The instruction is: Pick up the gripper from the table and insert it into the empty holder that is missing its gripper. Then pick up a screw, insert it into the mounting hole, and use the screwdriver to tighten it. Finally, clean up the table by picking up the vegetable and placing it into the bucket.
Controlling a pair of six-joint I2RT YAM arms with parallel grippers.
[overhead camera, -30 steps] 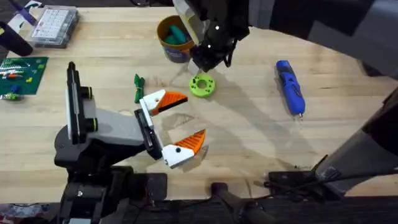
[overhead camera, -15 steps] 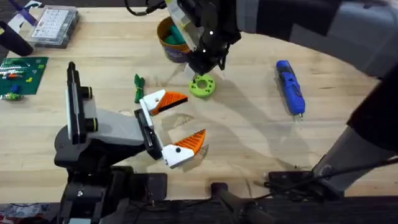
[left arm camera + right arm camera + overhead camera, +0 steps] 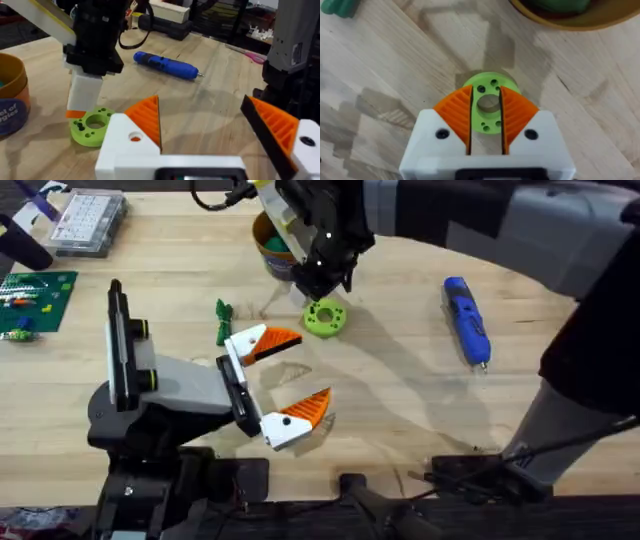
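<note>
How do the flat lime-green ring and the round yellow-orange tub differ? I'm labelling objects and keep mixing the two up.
The flat lime-green ring is low, with a centre bore and small holes around it; the round yellow-orange tub is taller, walled, with a blue band. The ring holds nothing, while the tub holds something green. The right gripper hovers over the ring with its fingers narrowly apart; the tub stands beside it. Both are round and rest on the wooden table.

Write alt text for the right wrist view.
The right gripper, its white fingers with orange ribbed pads a narrow gap apart, hangs directly over a lime-green ring with small holes lying on the wooden table. The yellow-orange bucket's rim shows beyond it.
</note>
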